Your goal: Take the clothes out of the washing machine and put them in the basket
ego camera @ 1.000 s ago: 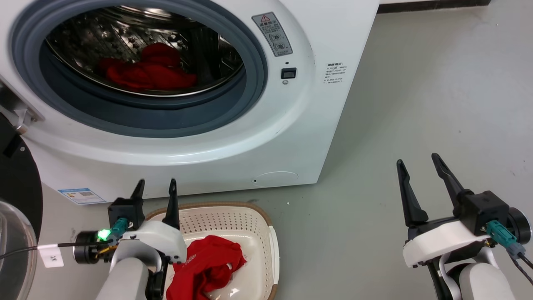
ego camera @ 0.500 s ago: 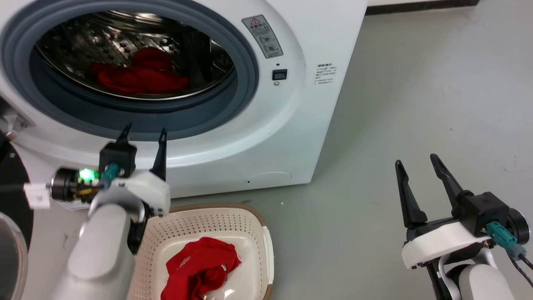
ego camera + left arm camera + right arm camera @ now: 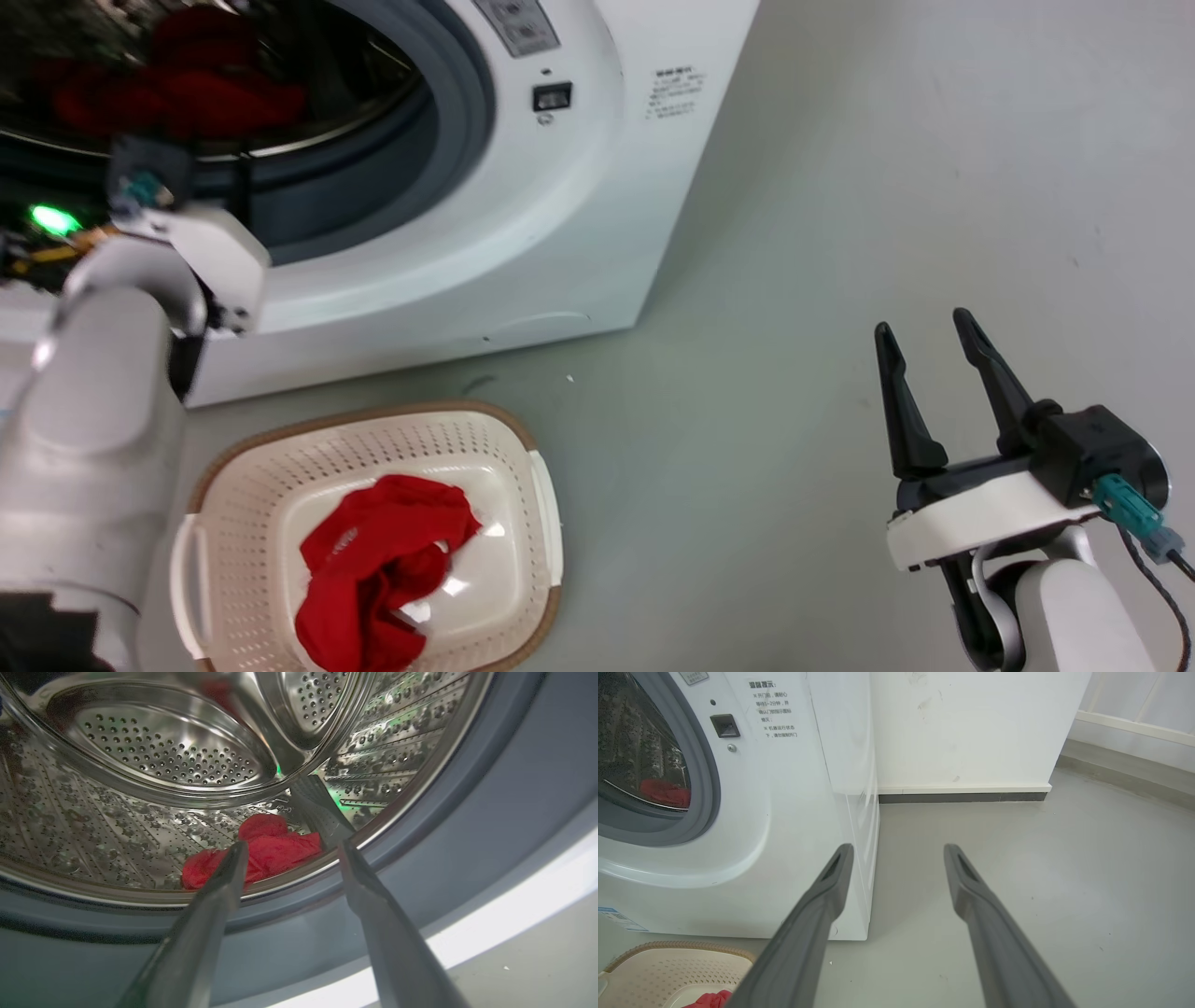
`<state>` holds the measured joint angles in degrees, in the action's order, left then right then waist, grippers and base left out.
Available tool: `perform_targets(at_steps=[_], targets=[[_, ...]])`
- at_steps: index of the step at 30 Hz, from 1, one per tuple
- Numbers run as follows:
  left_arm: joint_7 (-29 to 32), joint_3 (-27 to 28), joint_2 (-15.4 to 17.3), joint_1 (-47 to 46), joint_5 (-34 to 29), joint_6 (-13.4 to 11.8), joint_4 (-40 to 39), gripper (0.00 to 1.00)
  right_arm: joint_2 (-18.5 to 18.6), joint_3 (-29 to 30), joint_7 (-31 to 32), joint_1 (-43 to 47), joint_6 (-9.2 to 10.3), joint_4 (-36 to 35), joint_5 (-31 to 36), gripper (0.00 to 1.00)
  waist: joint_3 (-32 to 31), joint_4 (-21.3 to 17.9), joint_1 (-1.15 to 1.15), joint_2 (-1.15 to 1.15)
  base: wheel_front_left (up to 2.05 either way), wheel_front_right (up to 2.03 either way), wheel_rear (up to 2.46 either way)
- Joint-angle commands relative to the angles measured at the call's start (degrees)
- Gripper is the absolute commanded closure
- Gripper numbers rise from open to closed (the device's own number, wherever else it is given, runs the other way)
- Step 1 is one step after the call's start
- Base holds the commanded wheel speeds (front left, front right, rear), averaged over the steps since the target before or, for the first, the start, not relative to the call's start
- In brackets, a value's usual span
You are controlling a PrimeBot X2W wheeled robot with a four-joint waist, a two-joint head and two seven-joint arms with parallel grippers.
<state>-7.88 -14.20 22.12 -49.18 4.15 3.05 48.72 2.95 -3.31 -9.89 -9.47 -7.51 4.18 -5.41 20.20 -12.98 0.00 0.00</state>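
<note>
LAUNDRY RUN: My left hand point(image 3: 293, 845) hangs at the mouth of the washing machine point(image 3: 560, 233), its two fingers spread wide with nothing between them. Dead ahead along those fingers, low in the centre of the left wrist view, a bundle of red clothes point(image 3: 273, 849) lies on the bottom of the steel drum point(image 3: 163, 756), beyond the grey rubber ring point(image 3: 467, 812) and apart from my fingertips. The heap stretches side to side across that view, so it lies crosswise to my reach. My right hand point(image 3: 922, 325), equally wide and empty, hovers over the bare floor point(image 3: 794, 233) at the lower right of the head view, well apart from the opening; the left is plainly the nearer. One red garment point(image 3: 373, 569) already lies in the basket point(image 3: 364, 416), lower left of the head view, just before the machine. I judge the coming move to be a straight reach inward and slightly down.
</note>
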Motion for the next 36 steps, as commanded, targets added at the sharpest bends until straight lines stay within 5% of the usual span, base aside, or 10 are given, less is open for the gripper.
perform_targets(at_steps=[1,21,36], targets=[[1.0,-0.1,1.1,-3.2,-0.6,0.0,1.6,0.0,-0.1,-0.7,-0.9,-1.5,0.04,0.8,-1.0,0.0,4.3,-2.9,0.0,0.0,0.0,0.0,0.0],[19.0,-6.2,15.5,-28.9,-5.8,4.1,10.3,0.0,-0.2,-7.8,-5.3,-10.1,0.04,6.7,-8.5,0.0,20.2,-11.5,0.0,0.0,0.0,0.0,0.0],[47.9,-18.1,24.8,-42.3,4.4,4.5,7.1,0.0,-0.2,-10.9,-5.3,-11.4,0.04,5.0,-11.5,0.0,26.4,-14.3,0.0,0.0,0.0,0.0,0.0]])
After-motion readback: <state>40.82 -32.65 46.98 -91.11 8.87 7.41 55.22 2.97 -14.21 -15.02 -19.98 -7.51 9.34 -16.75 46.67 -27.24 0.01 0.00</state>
